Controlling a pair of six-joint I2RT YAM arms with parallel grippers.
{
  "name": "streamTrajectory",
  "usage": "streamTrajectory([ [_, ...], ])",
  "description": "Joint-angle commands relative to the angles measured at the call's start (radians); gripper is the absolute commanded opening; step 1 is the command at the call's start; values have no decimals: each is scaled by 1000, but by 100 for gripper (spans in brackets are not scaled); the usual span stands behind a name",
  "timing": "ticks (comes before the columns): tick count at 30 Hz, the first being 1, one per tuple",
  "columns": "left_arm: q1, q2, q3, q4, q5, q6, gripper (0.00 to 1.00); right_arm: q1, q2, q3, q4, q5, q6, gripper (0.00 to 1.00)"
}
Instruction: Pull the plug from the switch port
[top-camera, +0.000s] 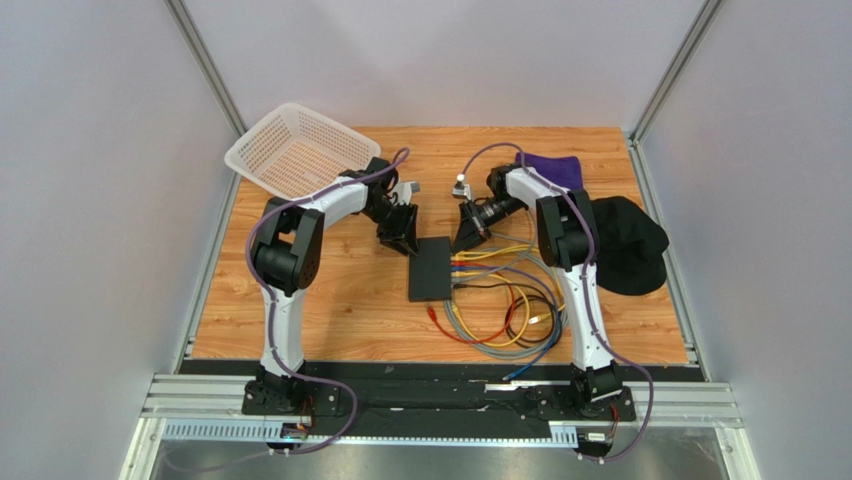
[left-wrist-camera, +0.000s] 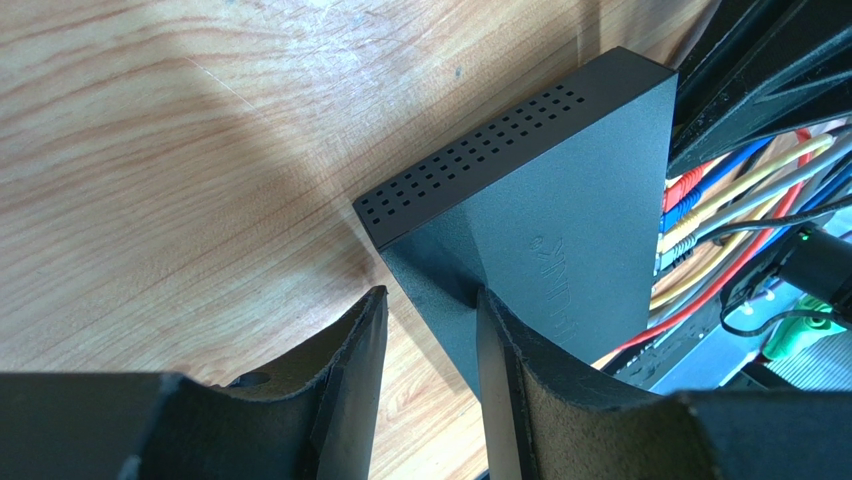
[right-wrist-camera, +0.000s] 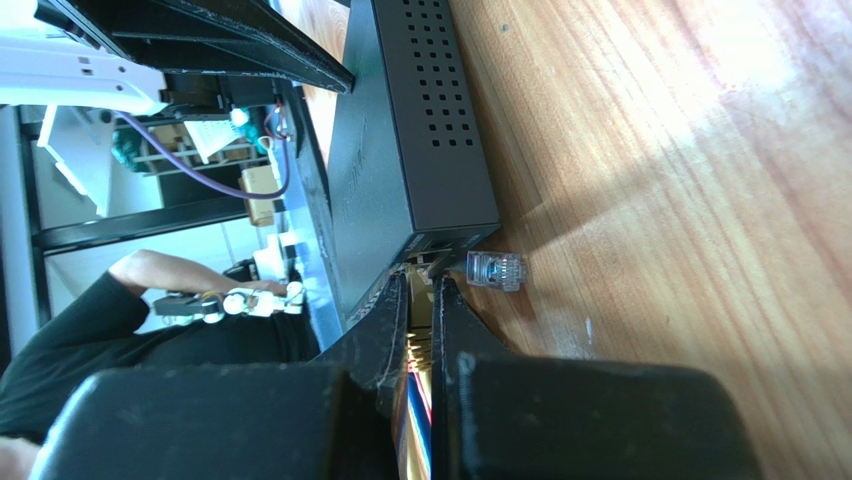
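The flat matte-black rectangular switch (top-camera: 432, 270) lies mid-way across the wooden table (top-camera: 330, 300), its socket edge and plugged coloured cables (left-wrist-camera: 685, 215) facing the right arm. The left gripper (left-wrist-camera: 432, 300) straddles a corner with fingers spread, bare wood beside one, likely bracing the box against the pull. The right gripper (right-wrist-camera: 422, 283) has fingers pressed together at the end port, perhaps nipping a plug hidden there; a clear plastic plug (right-wrist-camera: 495, 270) lies just beside
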Motion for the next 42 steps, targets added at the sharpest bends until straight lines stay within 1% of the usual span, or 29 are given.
streamTrajectory([
  [1, -35, 36, -37, -32, -145, 52, 46, -7, 51, 38, -49, 27, -62, 0],
  [6, -35, 37, -35, -35, -141, 55, 47, -13, 48, 35, -47, 27, -62, 0],
  [9, -35, 37, -35, -34, -141, 55, 47, -18, 53, 43, -37, 63, -30, 0],
  [11, -35, 37, -35, -32, -138, 55, 47, -22, 22, 0, 41, 97, 47, 0],
  [12, -35, 37, -35, -32, -140, 55, 47, -24, 4, -23, 121, 115, 76, 0],
  [13, -35, 39, -35, -32, -138, 56, 47, -26, -13, -47, 163, 137, 140, 0],
  [14, -35, 37, -34, -32, -137, 58, 47, -27, -36, -87, 189, 160, 156, 0],
  [17, -35, 39, -35, -34, -138, 56, 47, -36, -56, -120, 229, 153, 168, 0],
  [20, -35, 39, -32, -32, -135, 58, 47, -49, -68, -121, 212, 96, 115, 0],
  [22, -35, 41, -30, -34, -132, 59, 47, -52, -69, -108, 166, 85, 78, 0],
  [23, -35, 42, -27, -32, -131, 59, 47, -50, -64, -95, 143, 96, 28, 0],
  [25, -35, 42, -24, -34, -128, 61, 47, -52, -40, -55, 60, 110, -16, 0],
  [26, -35, 45, -21, -34, -128, 61, 47, -53, -26, -39, 24, 84, -42, 0],
  [29, -35, 50, -12, -37, -125, 65, 47, -55, 57, 73, -249, -28, -290, 0],
  [30, -37, 53, -11, -35, -123, 64, 47, -55, 77, 107, -371, -36, -388, 0],
  [32, -37, 53, -9, -35, -120, 67, 47, -58, 91, 110, -394, -38, -401, 0],
  [34, -38, 54, -6, -35, -118, 67, 47, -58, 88, 101, -368, -12, -357, 0],
  [35, -38, 54, -6, -35, -118, 67, 47, -58, 85, 97, -334, 46, -291, 0],
  [36, -40, 56, -4, -38, -115, 69, 47, -59, 79, 84, -234, 82, -225, 0],
  [37, -40, 56, -3, -37, -118, 69, 47, -64, 71, 45, -190, 102, -124, 0],
  [40, -41, 57, 0, -38, -117, 70, 47, -72, 31, -1, -77, 134, -18, 0],
  [42, -44, 59, 0, -38, -117, 70, 47, -73, -7, -47, 14, 197, 44, 0],
])
